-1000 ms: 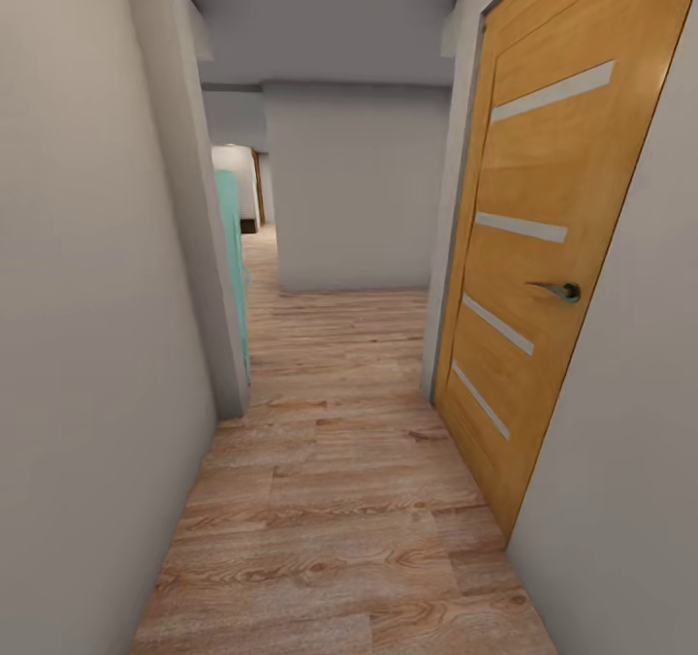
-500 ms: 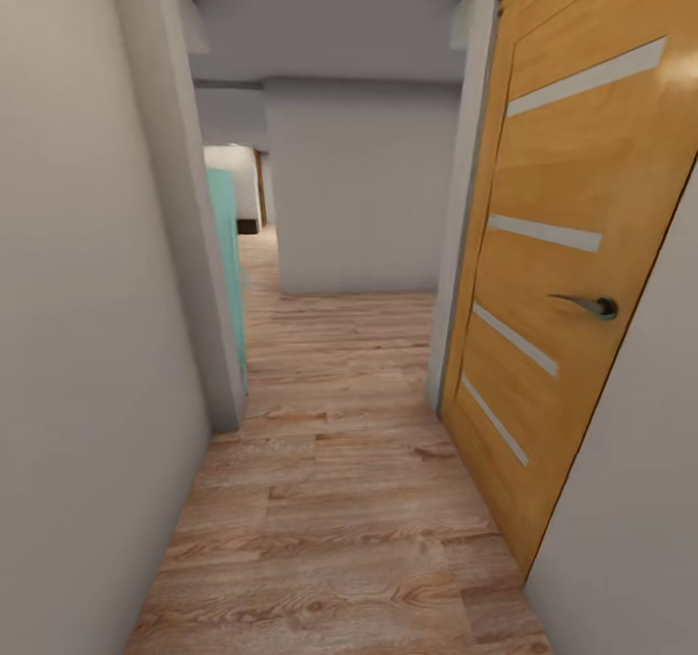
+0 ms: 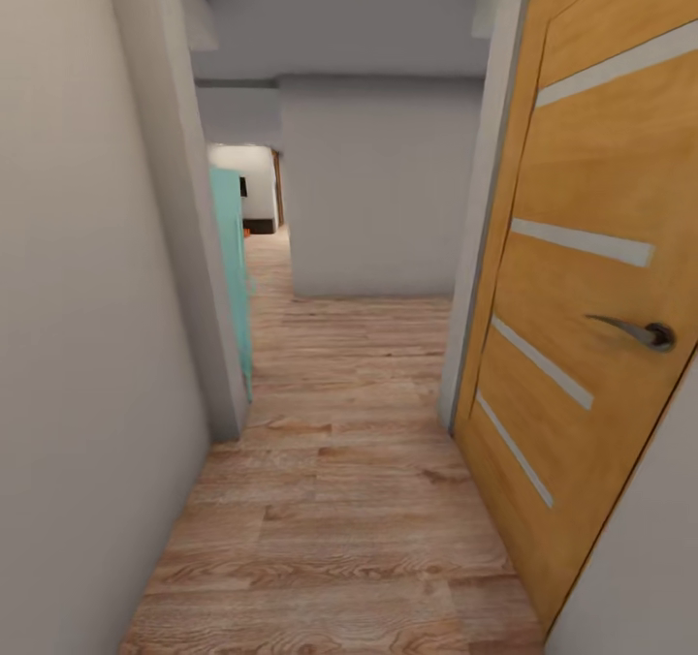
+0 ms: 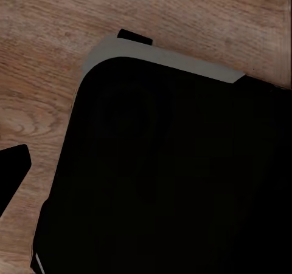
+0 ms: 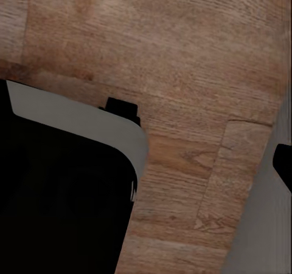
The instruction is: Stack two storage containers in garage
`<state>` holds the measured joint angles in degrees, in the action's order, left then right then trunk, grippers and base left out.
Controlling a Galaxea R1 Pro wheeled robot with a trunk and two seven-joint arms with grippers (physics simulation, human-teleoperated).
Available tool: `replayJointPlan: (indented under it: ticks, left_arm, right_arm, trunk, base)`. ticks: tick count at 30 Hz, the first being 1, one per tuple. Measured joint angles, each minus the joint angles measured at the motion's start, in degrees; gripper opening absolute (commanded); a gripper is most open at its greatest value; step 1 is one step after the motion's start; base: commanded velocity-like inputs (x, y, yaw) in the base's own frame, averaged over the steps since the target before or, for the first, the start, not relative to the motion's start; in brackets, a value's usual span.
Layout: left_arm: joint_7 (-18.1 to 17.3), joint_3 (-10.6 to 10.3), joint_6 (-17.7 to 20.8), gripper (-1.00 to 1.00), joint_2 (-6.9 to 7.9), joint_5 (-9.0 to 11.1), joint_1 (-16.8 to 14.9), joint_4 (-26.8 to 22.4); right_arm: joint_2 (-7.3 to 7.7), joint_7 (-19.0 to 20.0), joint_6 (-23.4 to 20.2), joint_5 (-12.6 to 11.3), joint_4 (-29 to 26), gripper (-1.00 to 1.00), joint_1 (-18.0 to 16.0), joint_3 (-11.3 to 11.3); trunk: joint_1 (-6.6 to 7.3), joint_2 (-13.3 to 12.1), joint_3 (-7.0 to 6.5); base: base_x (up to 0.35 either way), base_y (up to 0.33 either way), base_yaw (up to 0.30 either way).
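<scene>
From the head, a narrow corridor: wood plank floor (image 3: 330, 500), orange door (image 3: 591, 277), no containers visible (robot likely travelling). Both wrist cameras look down over the dark robot base (image 4: 170, 177); jaw state I cannot tell.

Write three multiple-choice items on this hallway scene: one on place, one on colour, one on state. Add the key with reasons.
1. The orange wooden door with pale horizontal strips stands on which side of the head view?
A. left
B. right
C. far end

2. The panel past the left grey wall corner is which colour?
A. turquoise
B. red
C. black

3. The door's dark metal lever handle lies
A. level
B. straight down
C. missing

Key: 1 B, it lines the right edge; 2 A, a turquoise strip shows there; 3 A, the lever runs roughly sideways above the light wood plank floor.
</scene>
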<state>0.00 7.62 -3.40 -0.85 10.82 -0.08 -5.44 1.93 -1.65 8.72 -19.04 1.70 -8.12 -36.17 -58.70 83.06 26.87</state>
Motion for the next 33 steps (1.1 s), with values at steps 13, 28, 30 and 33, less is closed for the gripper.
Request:
replayJointPlan:
  ticks: [13, 28, 30, 33]
  left_arm:
    - [0.0, 0.0, 0.0, 1.0, 0.0, 0.03, 0.0, 0.01]
    - [0.0, 0.0, 0.17, 1.0, 0.09, 0.09, 0.0, 0.01]
    - [0.0, 0.0, 0.17, 1.0, 0.09, 0.09, 0.0, 0.01]
    - [0.0, 0.0, 0.17, 1.0, 0.09, 0.09, 0.0, 0.01]
  right_arm:
    - [-0.07, 0.08, 1.66, -11.26, 0.02, 1.0, 0.0, -0.16]
    - [-0.59, 0.04, 1.66, -10.95, 0.01, 1.0, -0.01, -0.7]
    - [-0.58, 0.05, 1.66, -10.95, 0.01, 1.0, 0.0, -0.7]
    - [-0.58, 0.08, 1.66, -10.95, 0.01, 1.0, 0.0, -0.7]
  trunk:
    - [0.0, 0.0, 0.0]
    - [0.0, 0.0, 0.0]
    - [0.0, 0.0, 0.0]
    - [0.0, 0.0, 0.0]
  base:
    - [0.301, -0.192, 0.0]
    - [0.311, -0.086, 0.131]
    - [0.323, -0.001, 0.082]
    - [0.323, 0.0, 0.029]
